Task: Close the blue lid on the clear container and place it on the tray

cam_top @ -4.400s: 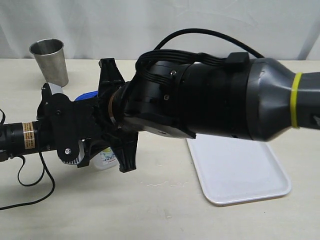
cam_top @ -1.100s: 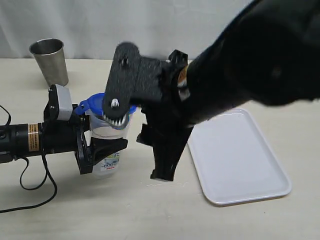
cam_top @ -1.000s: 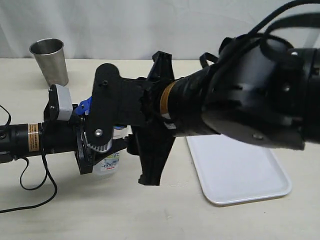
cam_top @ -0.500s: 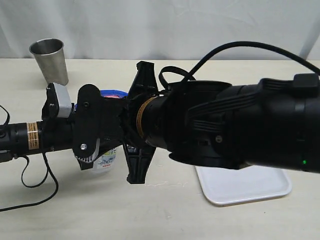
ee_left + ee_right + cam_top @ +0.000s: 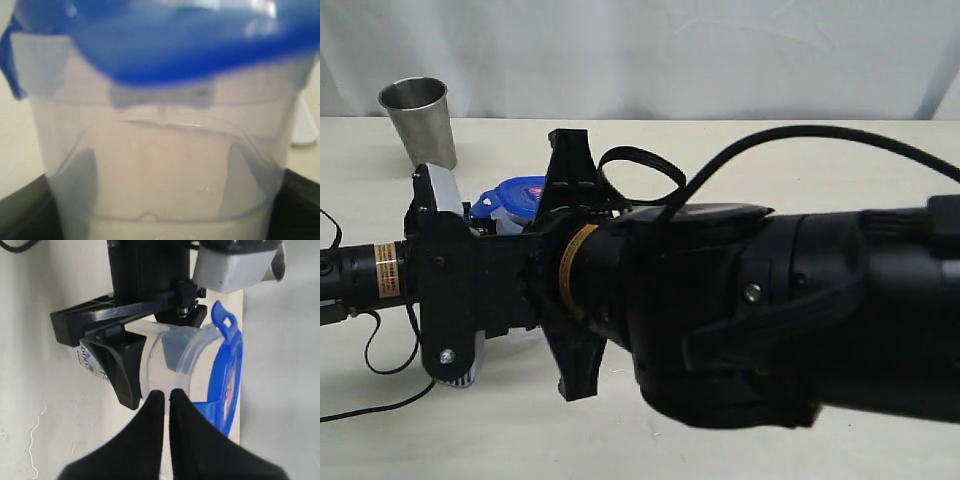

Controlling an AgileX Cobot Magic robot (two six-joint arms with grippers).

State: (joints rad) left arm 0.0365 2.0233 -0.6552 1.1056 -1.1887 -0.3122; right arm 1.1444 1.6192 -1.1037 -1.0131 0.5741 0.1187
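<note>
Jaws clamped, the left gripper (image 5: 160, 212) is steadying the clear container (image 5: 170, 347) so the right gripper (image 5: 165, 398), jaws together, is seemingly pressing a flap of the blue lid (image 5: 232, 365) shut.

— What colour is the lid (image 5: 231, 371)?
— Translucent blue, with a small colourful sticker (image 5: 232, 381). My pincer (image 5: 166, 394) is black.
— The container (image 5: 170, 352)?
— Clear; its label (image 5: 89, 361) white with blue and red print.

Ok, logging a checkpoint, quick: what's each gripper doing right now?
Left gripper: closed on the container.
Right gripper: closed, nothing between its fingers.
</note>
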